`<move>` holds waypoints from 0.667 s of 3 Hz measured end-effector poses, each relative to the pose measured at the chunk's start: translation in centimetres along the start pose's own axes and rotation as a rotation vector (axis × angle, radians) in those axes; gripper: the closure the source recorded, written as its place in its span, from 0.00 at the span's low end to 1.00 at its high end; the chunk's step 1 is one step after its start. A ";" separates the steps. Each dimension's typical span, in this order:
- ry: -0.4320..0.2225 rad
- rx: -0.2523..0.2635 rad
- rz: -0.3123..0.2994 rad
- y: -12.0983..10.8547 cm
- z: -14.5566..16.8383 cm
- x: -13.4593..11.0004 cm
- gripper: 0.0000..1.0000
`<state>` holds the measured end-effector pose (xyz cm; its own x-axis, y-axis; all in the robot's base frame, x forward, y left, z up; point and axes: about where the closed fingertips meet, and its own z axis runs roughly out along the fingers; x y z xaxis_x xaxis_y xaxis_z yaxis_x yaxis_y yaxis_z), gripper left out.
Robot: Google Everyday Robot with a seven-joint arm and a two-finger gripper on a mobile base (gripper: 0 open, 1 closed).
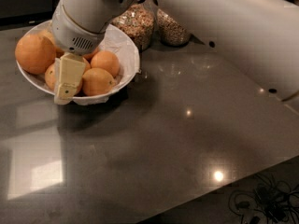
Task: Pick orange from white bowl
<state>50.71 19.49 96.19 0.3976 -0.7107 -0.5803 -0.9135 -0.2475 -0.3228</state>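
1. Cables (261, 202): dark tangle, noted at bottom right, below tabletop edge.
2. Tabletop (177, 139): dark grey, glossy; lamp reflections are shown on it.
3. Claw (66, 84): cream-coloured, pointed down, hung over near rim of white bowl (133, 62), in front of the smaller oranges. How far open: cannot be told. No fruit is seen to be held.
4. White bowl: wide, shallow, set at far left of tabletop; crinkled liner (117, 38) is seen at back wall.
5. Smaller oranges (98, 80): several, piled at centre & front of bowl, partly hidden by claw.
6. Orange (35, 53): largest fruit, deep colour, lodged at left side of bowl against rim, just left of claw; not touched, as far as can be seen.
7. Glass jars (140, 24): two, grain-filled, just behind bowl.
8. Arm (224, 27): white, stretched in from upper right.
9. Step judged: approach/alignment; grasp not yet made. Next move, est.: claw to be shifted left over orange, kept open wide enough for its girth, then lowered w/o knocking rim or neighbours.
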 end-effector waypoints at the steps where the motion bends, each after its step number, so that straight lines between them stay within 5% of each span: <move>1: -0.035 0.035 0.006 -0.1 -0.3 -0.1 0.00; 2: -0.084 0.067 -0.032 -1.2 -0.4 -1.2 0.00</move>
<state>51.34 20.38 97.53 0.4350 -0.6447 -0.6285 -0.8935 -0.2229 -0.3898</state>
